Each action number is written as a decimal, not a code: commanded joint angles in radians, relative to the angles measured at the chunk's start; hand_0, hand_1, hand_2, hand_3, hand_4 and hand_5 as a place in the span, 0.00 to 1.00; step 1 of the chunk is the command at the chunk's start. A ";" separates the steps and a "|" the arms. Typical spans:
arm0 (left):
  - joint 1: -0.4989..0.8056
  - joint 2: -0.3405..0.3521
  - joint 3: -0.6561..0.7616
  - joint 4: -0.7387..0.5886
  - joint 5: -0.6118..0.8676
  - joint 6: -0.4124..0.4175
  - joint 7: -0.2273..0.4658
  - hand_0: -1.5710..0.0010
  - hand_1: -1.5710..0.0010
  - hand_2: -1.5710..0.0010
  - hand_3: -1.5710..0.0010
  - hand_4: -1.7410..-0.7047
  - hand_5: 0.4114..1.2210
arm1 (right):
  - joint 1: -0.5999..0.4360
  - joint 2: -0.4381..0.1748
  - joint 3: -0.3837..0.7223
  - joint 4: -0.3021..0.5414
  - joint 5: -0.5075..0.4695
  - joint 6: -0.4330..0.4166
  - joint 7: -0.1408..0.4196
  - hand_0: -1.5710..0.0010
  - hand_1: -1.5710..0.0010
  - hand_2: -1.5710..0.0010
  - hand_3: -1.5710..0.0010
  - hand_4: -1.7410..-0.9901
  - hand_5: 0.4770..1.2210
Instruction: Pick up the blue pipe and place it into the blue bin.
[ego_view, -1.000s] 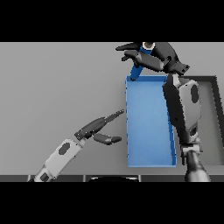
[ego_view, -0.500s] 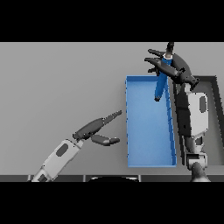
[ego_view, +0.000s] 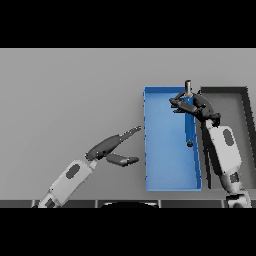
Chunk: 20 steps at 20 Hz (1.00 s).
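The blue pipe (ego_view: 189, 127) slants lengthwise inside the blue bin (ego_view: 165, 175), close to its right wall. Its grey end (ego_view: 188, 85) pokes up above my right hand and its dark lower end is down in the bin. My right hand (ego_view: 196, 106) hovers over the bin's far right corner, with its fingers curled loosely round the pipe's upper part. To the left of the bin, my left hand (ego_view: 111, 148) rests low over the table, fingers straight and thumb apart, holding nothing.
A dark grey bin (ego_view: 231, 92) stands right beside the blue bin on its right. My right forearm (ego_view: 224, 155) lies across the edge between the two bins. Grey table (ego_view: 65, 95) stretches to the left.
My right hand has come down and slightly right from above the bin's far edge, lowering the blue pipe into the bin. The left hand has not moved.
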 joint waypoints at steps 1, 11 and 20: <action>0.001 -0.005 -0.003 0.009 -0.005 0.003 0.001 1.00 1.00 1.00 1.00 0.88 0.08 | 0.000 -0.022 0.059 0.014 -0.031 -0.044 0.000 0.00 0.00 0.00 0.45 0.16 0.96; 0.021 0.011 -0.006 -0.028 0.000 0.004 -0.009 1.00 1.00 1.00 1.00 0.88 0.08 | -0.122 -0.288 0.530 0.019 -0.364 -0.125 -0.001 0.84 0.85 0.86 0.91 0.72 0.71; 0.029 0.008 -0.011 -0.032 0.001 0.005 -0.003 1.00 1.00 1.00 1.00 0.88 0.07 | -0.126 -0.297 0.572 0.001 -0.299 -0.147 -0.006 0.97 0.98 0.98 0.99 0.74 0.43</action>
